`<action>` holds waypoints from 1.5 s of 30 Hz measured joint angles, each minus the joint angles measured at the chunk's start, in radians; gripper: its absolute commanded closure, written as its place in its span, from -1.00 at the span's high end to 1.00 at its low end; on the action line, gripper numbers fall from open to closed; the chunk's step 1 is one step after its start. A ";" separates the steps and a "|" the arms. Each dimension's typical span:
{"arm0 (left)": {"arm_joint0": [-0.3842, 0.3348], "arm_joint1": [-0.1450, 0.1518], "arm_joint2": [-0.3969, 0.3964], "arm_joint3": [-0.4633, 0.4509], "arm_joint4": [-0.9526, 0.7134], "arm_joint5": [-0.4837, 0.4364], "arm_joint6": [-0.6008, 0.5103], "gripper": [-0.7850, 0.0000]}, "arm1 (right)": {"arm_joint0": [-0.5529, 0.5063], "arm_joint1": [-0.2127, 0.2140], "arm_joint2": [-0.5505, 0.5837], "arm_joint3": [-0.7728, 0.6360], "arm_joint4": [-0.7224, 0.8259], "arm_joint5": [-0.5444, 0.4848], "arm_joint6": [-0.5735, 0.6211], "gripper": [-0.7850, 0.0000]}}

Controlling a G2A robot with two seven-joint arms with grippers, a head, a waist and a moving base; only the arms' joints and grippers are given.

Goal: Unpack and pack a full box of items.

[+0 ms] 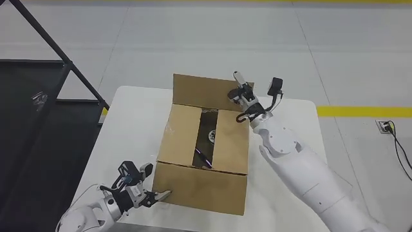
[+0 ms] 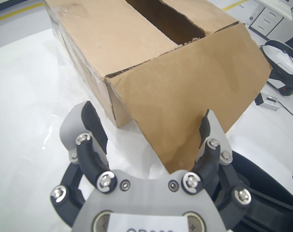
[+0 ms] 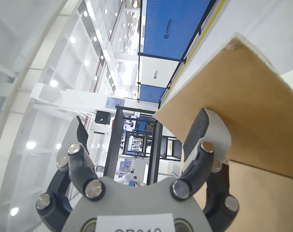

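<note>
A brown cardboard box [image 1: 203,151] stands on the white table [image 1: 129,122]. Its two long top flaps lie nearly closed, leaving a dark slot [image 1: 206,135] with something dark inside. The near end flap [image 2: 185,85] hangs outward and down. My left gripper [image 1: 158,196] is open at the box's near left corner, and the flap's lower corner sits between its fingers [image 2: 147,111]. The far end flap [image 3: 245,92] stands upright. My right gripper [image 1: 239,90] is open at the far right corner, one finger pad [image 3: 197,126] lying against that flap's face.
A black metal frame [image 1: 64,64] stands left of the table. Bare tabletop [image 2: 27,85] lies left of the box, with another strip [image 1: 283,113] on its right under my right arm. The far table edge runs just behind the box.
</note>
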 measured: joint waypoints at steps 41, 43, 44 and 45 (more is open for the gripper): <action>0.011 0.014 0.034 0.010 -0.001 0.004 0.034 1.00 | 0.270 -0.283 -0.042 0.635 0.077 0.081 0.093 1.00; 0.023 0.018 0.004 0.006 -0.038 -0.021 0.065 1.00 | 0.260 -0.278 -0.023 0.619 0.085 -0.010 0.135 1.00; 0.029 0.020 -0.014 0.005 -0.055 -0.029 0.079 1.00 | 0.255 -0.276 -0.015 0.610 0.087 -0.046 0.157 1.00; 0.038 0.022 -0.041 0.006 -0.077 -0.033 0.095 1.00 | 0.249 -0.271 -0.005 0.597 0.087 -0.092 0.185 1.00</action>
